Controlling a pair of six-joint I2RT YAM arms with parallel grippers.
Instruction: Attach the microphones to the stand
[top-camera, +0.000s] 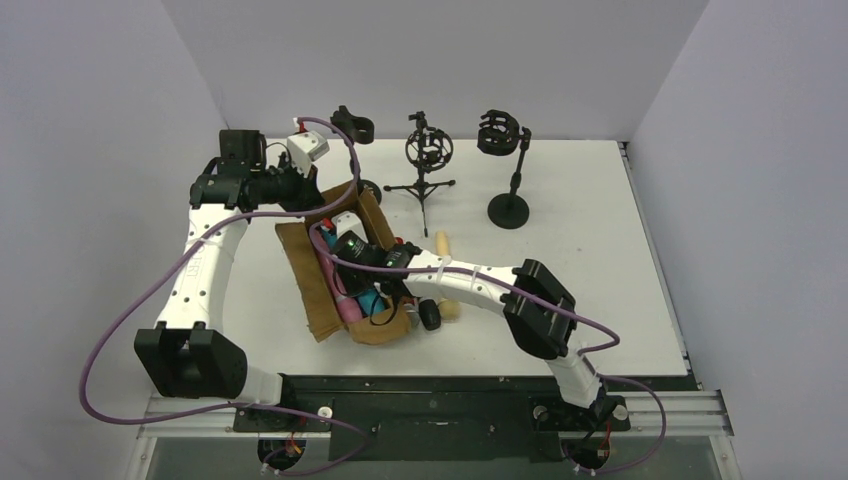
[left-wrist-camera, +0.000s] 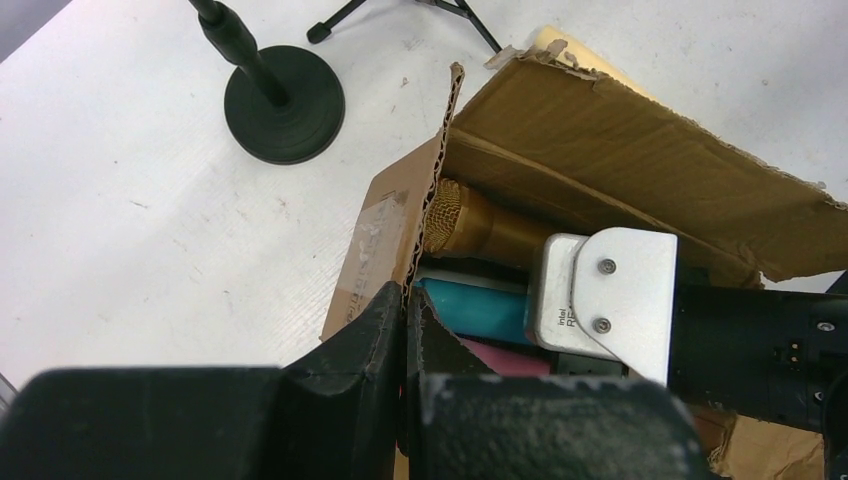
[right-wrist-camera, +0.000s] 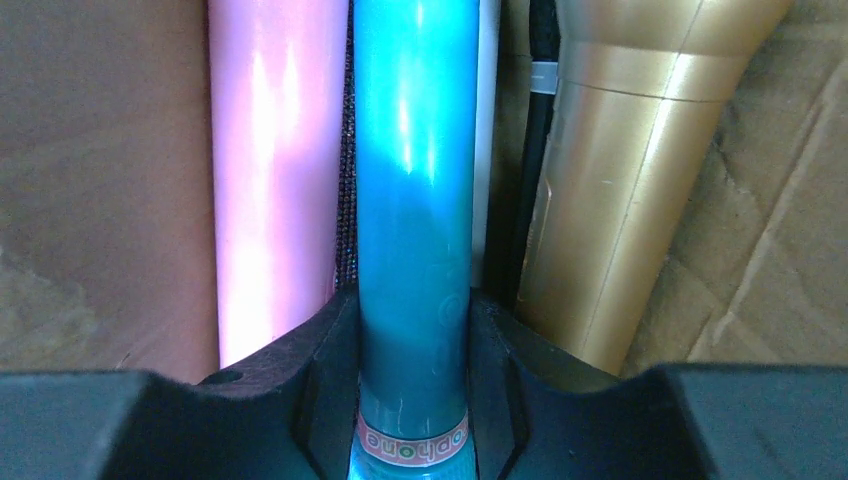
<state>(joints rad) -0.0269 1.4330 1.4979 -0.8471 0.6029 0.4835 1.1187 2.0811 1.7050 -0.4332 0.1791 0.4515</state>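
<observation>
Firmly closed on a glossy teal stick-shaped microphone (right-wrist-camera: 410, 150), the right gripper (right-wrist-camera: 412, 300) reaches into an open brown cardboard box (left-wrist-camera: 620, 150) on the left half of the white counter (top-camera: 600, 250), its black fingers (right-wrist-camera: 320, 350) pressed against both sides of the barrel. The teal one lies in the box with a pink plastic microphone (right-wrist-camera: 270, 180) just beside it on one side and a gold metallic microphone (right-wrist-camera: 610, 180) near on the other. The left gripper (left-wrist-camera: 405, 305) is pinched tight on the upright edge of the box's wall. A cream stick-shaped microphone (top-camera: 442, 245) and a black microphone (top-camera: 430, 315) lie on the counter just beside the box. Near the counter's far edge stand a black tripod stand (top-camera: 425, 185) and a black round-based stand (top-camera: 508, 210).
</observation>
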